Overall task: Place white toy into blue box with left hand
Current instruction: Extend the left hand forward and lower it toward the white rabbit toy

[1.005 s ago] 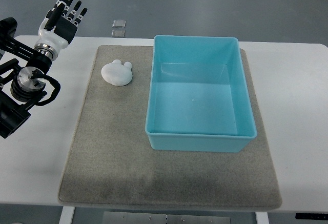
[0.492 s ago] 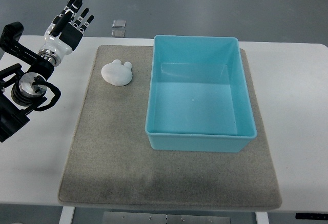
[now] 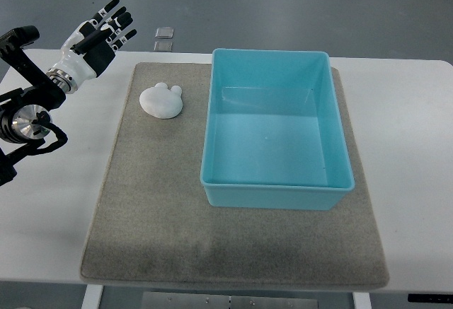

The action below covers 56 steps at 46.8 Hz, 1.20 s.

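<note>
A white toy [image 3: 162,100] with two small ears lies on the grey mat [image 3: 156,203], just left of the blue box [image 3: 274,187]. The box is open-topped and holds nothing. My left hand [image 3: 105,30] hovers above the table's back left corner, up and to the left of the toy, apart from it. Its fingers are spread and hold nothing. The left arm runs in from the picture's left edge.
The mat covers most of the white table [image 3: 414,146]. Two small pale tiles [image 3: 164,38] lie on the floor beyond the table's far edge.
My left hand has swung to the right, toward the toy, with its fingers still spread. The toy and the box have not moved.
</note>
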Motion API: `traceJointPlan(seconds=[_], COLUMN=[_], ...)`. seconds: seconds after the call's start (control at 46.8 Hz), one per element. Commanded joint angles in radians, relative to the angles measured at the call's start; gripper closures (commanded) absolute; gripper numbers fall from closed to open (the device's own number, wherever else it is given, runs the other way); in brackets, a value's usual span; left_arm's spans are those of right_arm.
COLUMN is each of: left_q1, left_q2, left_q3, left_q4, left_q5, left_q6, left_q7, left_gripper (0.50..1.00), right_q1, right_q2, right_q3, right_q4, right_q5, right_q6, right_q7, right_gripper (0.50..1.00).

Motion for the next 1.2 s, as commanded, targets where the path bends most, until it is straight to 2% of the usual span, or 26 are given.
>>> traceJointPlan(seconds=[0.0, 0.214, 0.599, 0.727, 0.856, 0.963, 1.091, 1.176], left_q1=[-0.002, -0.047, -0.117, -0.162, -0.168, -0.180, -0.225, -0.243], left_q2=[0.030, 0.125, 0.158, 0.175, 0.175, 0.168, 0.165, 0.165], left_q3=[0.019, 0.125, 0.243, 0.288, 0.289, 0.309, 0.383, 0.418], left_q4=[-0.041, -0.138, -0.131, -0.134, -0.130, -0.124, -0.101, -0.101], left_q5=[0.025, 0.058, 0.143, 0.132, 0.132, 0.146, 0.150, 0.195], left_q6=[0.000, -0.001, 0.000, -0.027, -0.061, -0.052, -0.049, -0.049], left_q7=[-0.001, -0.003, -0.003, -0.001, -0.005, -0.003, -0.003, -0.003], left_gripper=[0.538, 0.540, 0.536, 0.508, 0.506, 0.508, 0.538, 0.596], right_q1=[0.000, 0.000, 0.000, 0.000, 0.000, 0.000, 0.000, 0.000], right_q2=[0.000, 0.000, 0.000, 0.000, 0.000, 0.000, 0.000, 0.000], right_q3=[0.000, 0.000, 0.000, 0.000, 0.000, 0.000, 0.000, 0.000], right_q4=[0.000, 0.000, 0.000, 0.000, 0.000, 0.000, 0.000, 0.000], right_q5=[0.001, 0.001, -0.001, 0.001, -0.001, 0.001, -0.001, 0.001], right_q6=[0.000, 0.000, 0.000, 0.000, 0.000, 0.000, 0.000, 0.000], right_q7=[0.000, 0.000, 0.000, 0.000, 0.000, 0.000, 0.000, 0.000], right_gripper=[0.564, 0.564, 0.564, 0.564, 0.564, 0.564, 0.564, 0.564])
